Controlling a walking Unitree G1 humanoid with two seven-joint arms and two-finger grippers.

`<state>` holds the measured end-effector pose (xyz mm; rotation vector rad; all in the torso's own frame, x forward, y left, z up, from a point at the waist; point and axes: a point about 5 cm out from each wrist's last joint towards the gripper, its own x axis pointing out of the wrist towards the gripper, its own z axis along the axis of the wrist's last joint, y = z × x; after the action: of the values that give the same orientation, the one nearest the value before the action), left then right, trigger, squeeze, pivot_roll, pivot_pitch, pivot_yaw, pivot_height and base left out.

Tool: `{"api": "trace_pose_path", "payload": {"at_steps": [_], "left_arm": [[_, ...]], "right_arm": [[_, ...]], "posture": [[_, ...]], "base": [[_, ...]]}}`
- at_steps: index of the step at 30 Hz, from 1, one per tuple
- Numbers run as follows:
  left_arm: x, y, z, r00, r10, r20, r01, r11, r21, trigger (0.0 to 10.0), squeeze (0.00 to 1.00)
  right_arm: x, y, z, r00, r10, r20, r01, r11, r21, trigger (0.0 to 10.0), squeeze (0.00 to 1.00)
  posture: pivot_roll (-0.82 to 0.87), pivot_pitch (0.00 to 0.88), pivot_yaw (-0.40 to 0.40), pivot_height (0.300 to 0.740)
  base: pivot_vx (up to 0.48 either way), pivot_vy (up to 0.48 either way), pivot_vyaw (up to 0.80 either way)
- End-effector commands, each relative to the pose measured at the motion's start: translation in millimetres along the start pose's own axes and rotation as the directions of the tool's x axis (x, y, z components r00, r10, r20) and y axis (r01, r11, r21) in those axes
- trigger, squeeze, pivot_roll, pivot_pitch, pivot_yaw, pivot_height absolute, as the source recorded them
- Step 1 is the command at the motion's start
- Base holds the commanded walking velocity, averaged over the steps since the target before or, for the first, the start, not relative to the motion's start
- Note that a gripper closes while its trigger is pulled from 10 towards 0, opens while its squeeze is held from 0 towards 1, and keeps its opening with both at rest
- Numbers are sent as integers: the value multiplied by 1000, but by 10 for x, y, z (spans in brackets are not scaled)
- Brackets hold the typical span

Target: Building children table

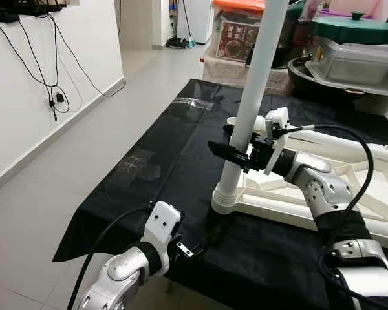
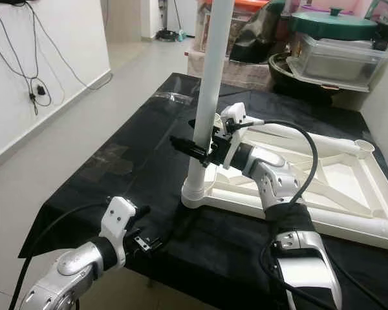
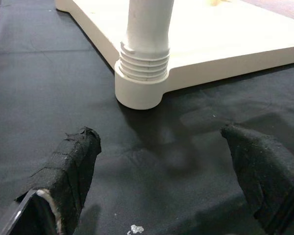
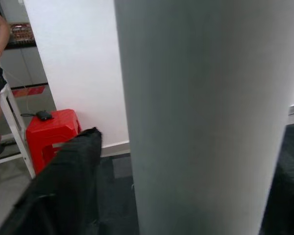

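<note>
Setting: a black cloth-covered work surface is seen across the middle of the head views, with pale floor tiles and a white wall at the left.
Table top: a white plastic children's table top is laid upside down on the black cloth, at the centre right of the head views.
Leg: a white cylindrical plastic table leg is stood upright in the threaded corner socket of the table top, near the frame centre.
Right gripper: the right gripper is placed around the white leg partway up; its black fingers are open on either side of the leg, not gripping it.
Left gripper: the left gripper is held low at the cloth's near edge, lower left of the head views; its cloth-wrapped fingers are spread apart and nothing is held.
Background: stacked storage boxes and a green-lidded pot are seen at the upper right; a red plastic stool is seen in the right wrist view.
</note>
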<state>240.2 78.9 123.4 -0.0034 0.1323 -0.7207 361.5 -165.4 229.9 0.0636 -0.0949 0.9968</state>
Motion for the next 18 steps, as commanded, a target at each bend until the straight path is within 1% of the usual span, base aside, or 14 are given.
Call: {"api": "trace_pose_path", "payload": {"at_steps": [1,2,14,16,17,18], "left_arm": [[-1,-17,-5,1000,-3,-9,3,1000,-4,10000,0],[1,-18,-3,1000,-3,-8,3,1000,-4,10000,0],[14,-11,-3,1000,-3,-8,3,1000,-4,10000,0],[28,-4,-6,1000,-3,-9,3,1000,-1,10000,0],[28,-4,-6,1000,-3,-9,3,1000,-1,10000,0],[37,1,-6,1000,-3,-9,3,1000,0,10000,0]], "right_arm": [[31,1,18,1000,3,6,-3,1000,-14,2902,0],[45,5,11,1000,2,7,-2,1000,-12,0,0],[83,13,-26,1000,-21,21,21,1000,-16,0,0],[57,16,-41,996,-77,37,78,997,-28,0,0],[57,16,-41,996,-77,37,78,997,-28,0,0],[39,18,-51,992,-116,47,117,993,-31,0,0]], "posture": [[124,34,-89,740],[124,35,-90,740],[118,34,-85,740],[118,31,-83,740],[118,31,-83,740],[116,27,-79,740]], "base": [[0,0,0],[0,0,0],[0,0,0],[0,0,0],[0,0,0],[0,0,0]]}}
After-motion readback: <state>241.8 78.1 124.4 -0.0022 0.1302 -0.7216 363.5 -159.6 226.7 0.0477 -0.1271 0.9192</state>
